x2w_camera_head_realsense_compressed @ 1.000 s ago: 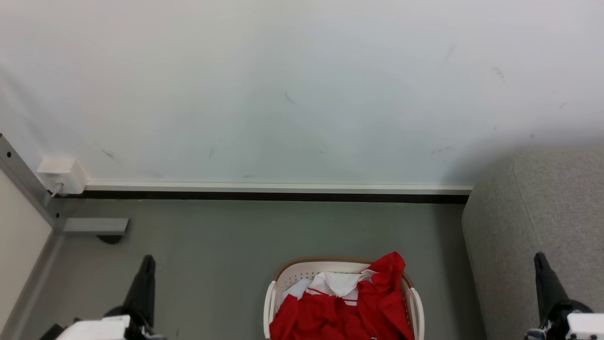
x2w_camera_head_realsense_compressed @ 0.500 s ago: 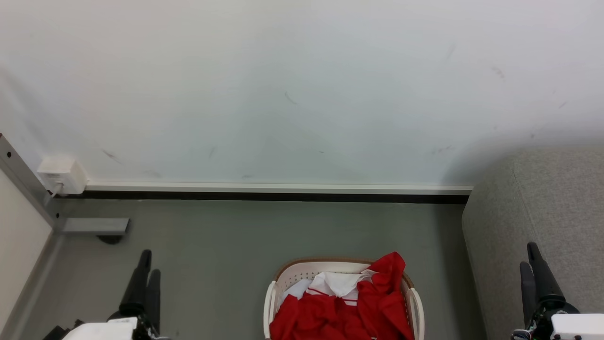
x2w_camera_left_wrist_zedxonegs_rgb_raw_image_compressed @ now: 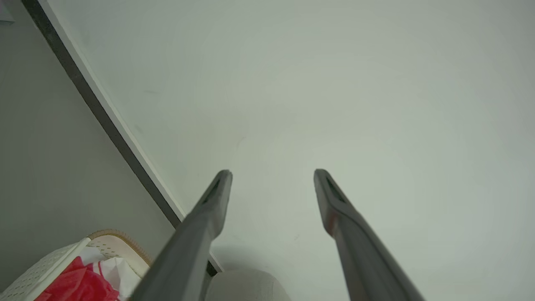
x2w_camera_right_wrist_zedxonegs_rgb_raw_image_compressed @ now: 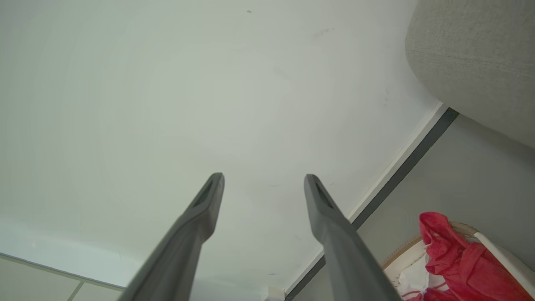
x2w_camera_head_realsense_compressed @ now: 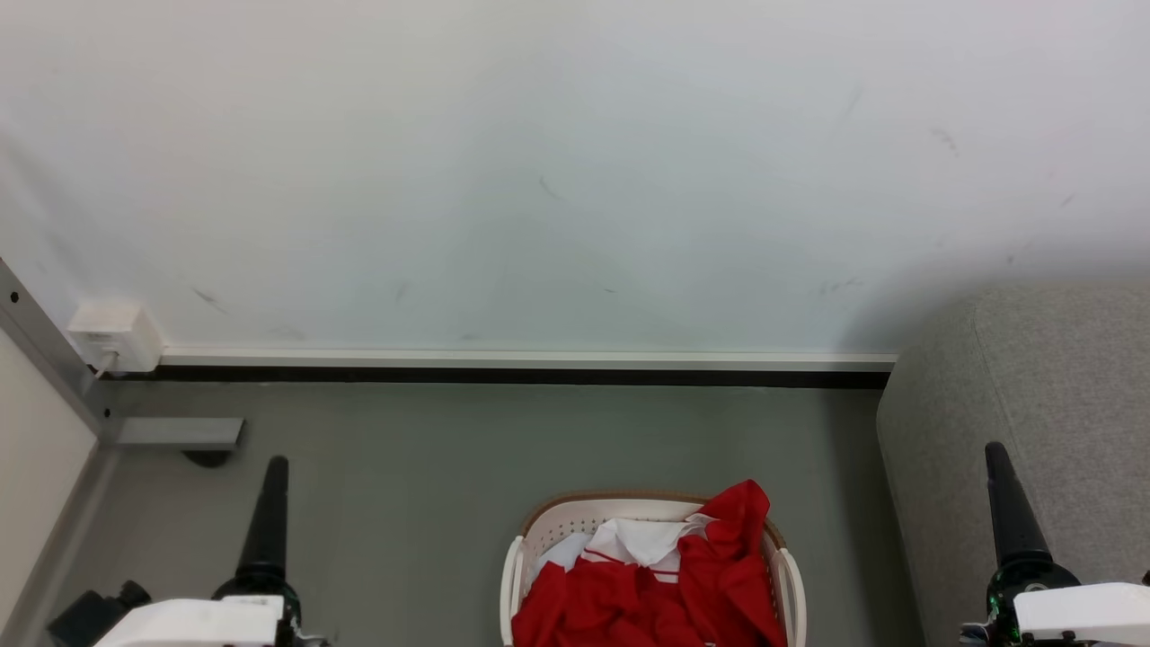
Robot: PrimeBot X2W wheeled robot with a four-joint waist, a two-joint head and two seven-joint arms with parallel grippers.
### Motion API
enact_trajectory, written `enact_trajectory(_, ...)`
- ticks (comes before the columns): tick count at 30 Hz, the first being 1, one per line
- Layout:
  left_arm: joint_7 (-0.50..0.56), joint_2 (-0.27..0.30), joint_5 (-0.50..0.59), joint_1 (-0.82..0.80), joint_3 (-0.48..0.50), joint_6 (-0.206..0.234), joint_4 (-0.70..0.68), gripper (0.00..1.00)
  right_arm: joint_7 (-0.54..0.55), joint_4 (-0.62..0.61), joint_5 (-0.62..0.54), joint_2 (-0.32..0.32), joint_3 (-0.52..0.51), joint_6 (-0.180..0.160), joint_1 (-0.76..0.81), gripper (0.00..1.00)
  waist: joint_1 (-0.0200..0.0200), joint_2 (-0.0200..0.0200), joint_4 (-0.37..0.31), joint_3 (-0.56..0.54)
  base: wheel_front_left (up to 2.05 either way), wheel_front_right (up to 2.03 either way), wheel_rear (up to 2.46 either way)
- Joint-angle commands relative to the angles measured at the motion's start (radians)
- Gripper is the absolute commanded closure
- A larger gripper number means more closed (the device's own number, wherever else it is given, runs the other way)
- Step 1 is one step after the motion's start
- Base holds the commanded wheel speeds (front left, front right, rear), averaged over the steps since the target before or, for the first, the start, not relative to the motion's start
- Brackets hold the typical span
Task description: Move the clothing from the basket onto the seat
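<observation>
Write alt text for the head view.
A white basket heaped with red and white clothing sits on the grey floor at bottom centre, before a pale wall. The seat stands at right; the left gripper and right gripper point upward at the lower corners, empty.

Soft, even light fills the room, bright and free of glare. The white wall takes a faint greenish cast and dims towards its left corner; a broad soft shadow lies on it beside the sofa. The red clothing shows sharp and vivid in the head view. In both wrist views the fingers go blurry near the bottom edge (too close to the lens), and those views darken a little at the corners.
</observation>
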Motion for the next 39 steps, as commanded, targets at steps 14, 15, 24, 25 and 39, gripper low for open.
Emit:
enact_trajectory(14, -0.062, 0.008, 0.326, 0.011, -0.040, 0.042, -0.050, 0.00, -0.063, -0.017, -0.385, -0.024, 0.039, -0.001, -0.004, 0.00, 0.0000, 0.0000, -0.003, 0.000, 0.00, 0.00, 0.00)
enact_trajectory(15, -0.065, 0.008, 0.356, 0.011, -0.043, 0.046, -0.052, 0.00, -0.066, -0.015, -0.404, -0.022, 0.039, -0.001, -0.002, 0.00, 0.0000, 0.0000, -0.003, 0.000, 0.00, 0.00, 0.00)
enact_trajectory(24, -0.094, 0.009, 0.540, 0.017, -0.061, 0.074, -0.057, 0.00, -0.095, -0.005, -0.550, -0.017, 0.042, -0.001, 0.007, 0.00, 0.0000, 0.0000, -0.006, -0.003, 0.00, 0.00, 0.00)
enact_trajectory(25, -0.098, 0.009, 0.558, 0.018, -0.062, 0.075, -0.057, 0.00, -0.098, -0.005, -0.563, -0.017, 0.043, -0.001, 0.007, 0.00, 0.0000, 0.0000, -0.006, -0.004, 0.00, 0.00, 0.00)
enact_trajectory(39, -0.136, 0.010, 0.748, 0.031, -0.075, 0.087, -0.054, 0.00, -0.137, -0.009, -0.721, -0.020, 0.063, -0.001, 0.015, 0.00, 0.0000, 0.0000, -0.009, -0.013, 0.00, 0.00, 0.00)
